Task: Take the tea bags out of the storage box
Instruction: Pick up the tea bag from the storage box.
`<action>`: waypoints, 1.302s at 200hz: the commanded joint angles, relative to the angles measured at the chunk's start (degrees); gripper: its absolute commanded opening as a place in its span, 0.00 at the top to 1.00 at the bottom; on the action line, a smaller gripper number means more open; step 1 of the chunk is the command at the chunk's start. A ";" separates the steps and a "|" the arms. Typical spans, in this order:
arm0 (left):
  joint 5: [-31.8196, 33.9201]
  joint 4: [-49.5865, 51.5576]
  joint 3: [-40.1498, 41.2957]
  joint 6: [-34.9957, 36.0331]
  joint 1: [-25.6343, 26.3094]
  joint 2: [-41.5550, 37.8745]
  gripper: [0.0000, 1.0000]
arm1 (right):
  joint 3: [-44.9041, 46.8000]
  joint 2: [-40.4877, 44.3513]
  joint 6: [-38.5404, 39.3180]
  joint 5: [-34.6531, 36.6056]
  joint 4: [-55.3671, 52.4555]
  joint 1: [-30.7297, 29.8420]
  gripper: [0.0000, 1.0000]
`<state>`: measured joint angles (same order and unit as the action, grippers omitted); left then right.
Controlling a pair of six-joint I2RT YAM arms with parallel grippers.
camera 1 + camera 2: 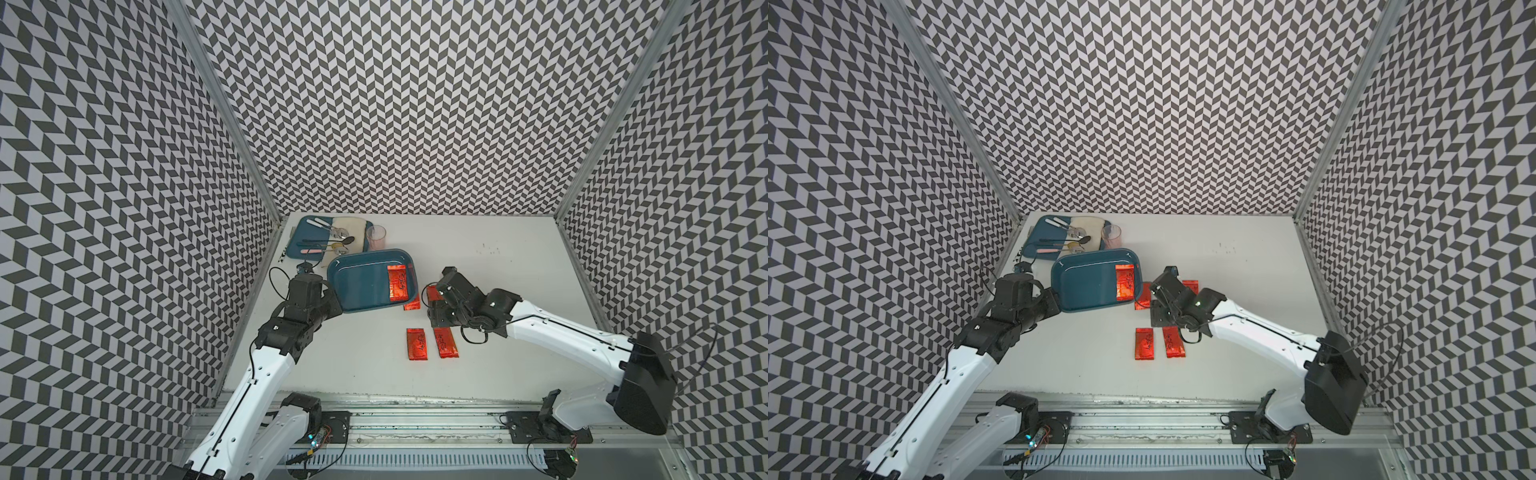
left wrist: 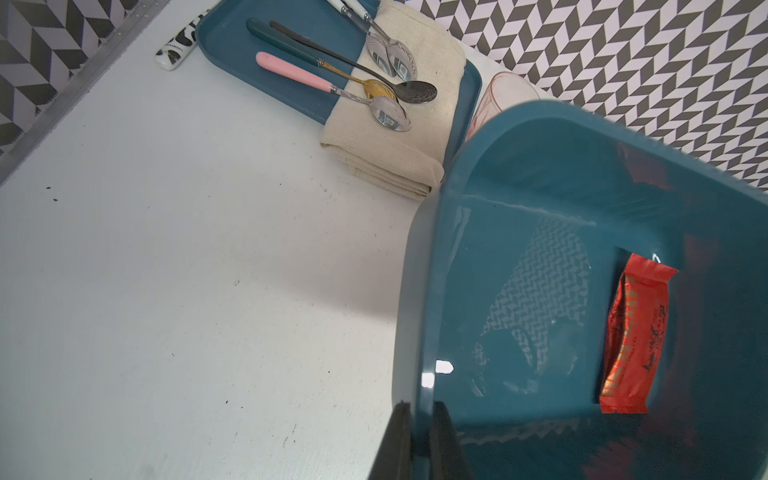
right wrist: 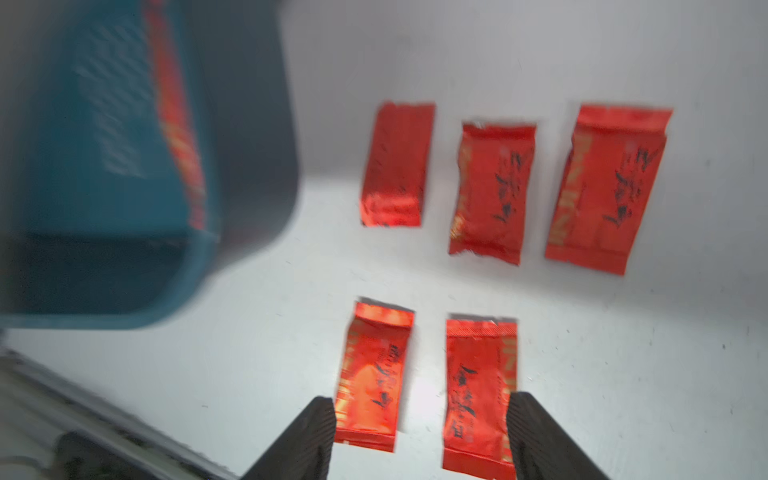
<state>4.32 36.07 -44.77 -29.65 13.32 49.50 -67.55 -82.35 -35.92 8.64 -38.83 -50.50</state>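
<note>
While the left claw [image 2: 420, 419] pinches the near rim of the box [image 1: 361, 286], one finger inside the wall and one outside, the box hangs tilted over the table [image 1: 498, 291], casting a shadow on the white surface below. One tea bag [image 1: 397, 282] lies inside, flat against the wall farthest from that claw; the left wrist view shows it [image 2: 636, 336] lengthwise along that wall, with the rest of the box floor bare and glossy.

Five tea bags lie on the table beside the box, in two rows. The blurred right wrist view shows three in the farther row [image 3: 397, 164] [image 3: 492, 191] [image 3: 606, 187] and two in the nearer row [image 3: 374, 374] [image 3: 478, 390], all apart from one another. In both top views the nearer pair lies in the open [image 1: 417, 344] [image 1: 446, 343], while the box edge and the right arm partly cover the farther row.

The right claw [image 3: 422, 405] is spread wide and holds nothing; it hovers above the nearer pair, touching neither bag.

At the back left corner of the table sits a tray [image 1: 305, 245] with spoons [image 1: 332, 243] and a beige cloth [image 1: 353, 228], and a pink cup [image 1: 377, 237] stands just beside it, behind the box.
</note>
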 commanded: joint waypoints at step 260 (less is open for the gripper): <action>1.34 -1.53 -0.16 -0.85 1.62 -0.28 1.00 | -59.74 -46.15 6.76 14.63 -25.76 -3.78 0.71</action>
<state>5.41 36.23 -44.77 -29.65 14.68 49.56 -125.45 -128.22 -29.47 22.15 -64.31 -54.22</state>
